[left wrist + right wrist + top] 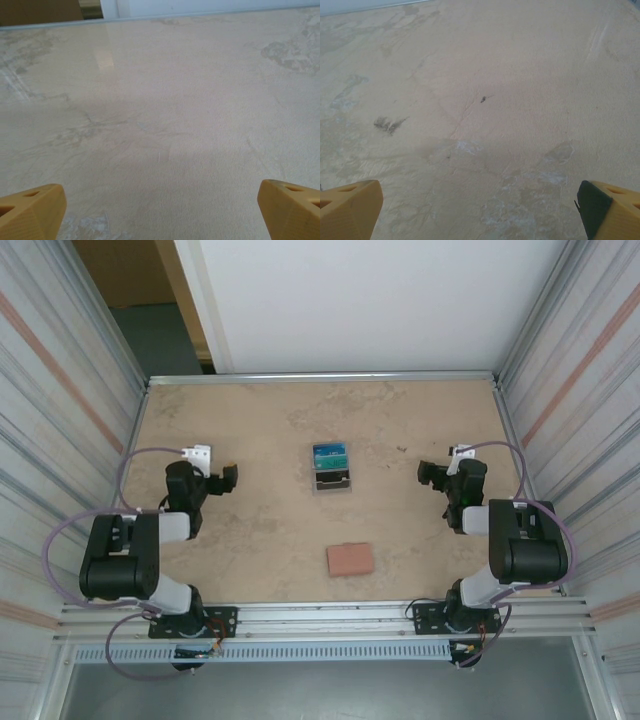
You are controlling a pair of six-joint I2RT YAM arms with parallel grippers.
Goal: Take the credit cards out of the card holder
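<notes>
The card holder is a small salmon-pink wallet lying flat and closed on the table, near the front and a little right of centre. The credit cards are in the dark stand at the table's centre. My left gripper hovers at mid-left, well to the left of and behind the wallet, pointing right. Its yellow fingers stand wide apart over bare tabletop, so the left gripper is open and empty. My right gripper is at mid-right, pointing left. It is also open, its fingertips spread with nothing between them.
A dark tiered stand showing teal cards sits at the table's centre, between the two grippers and behind the wallet. Metal rails and corrugated walls border the beige table at back and sides.
</notes>
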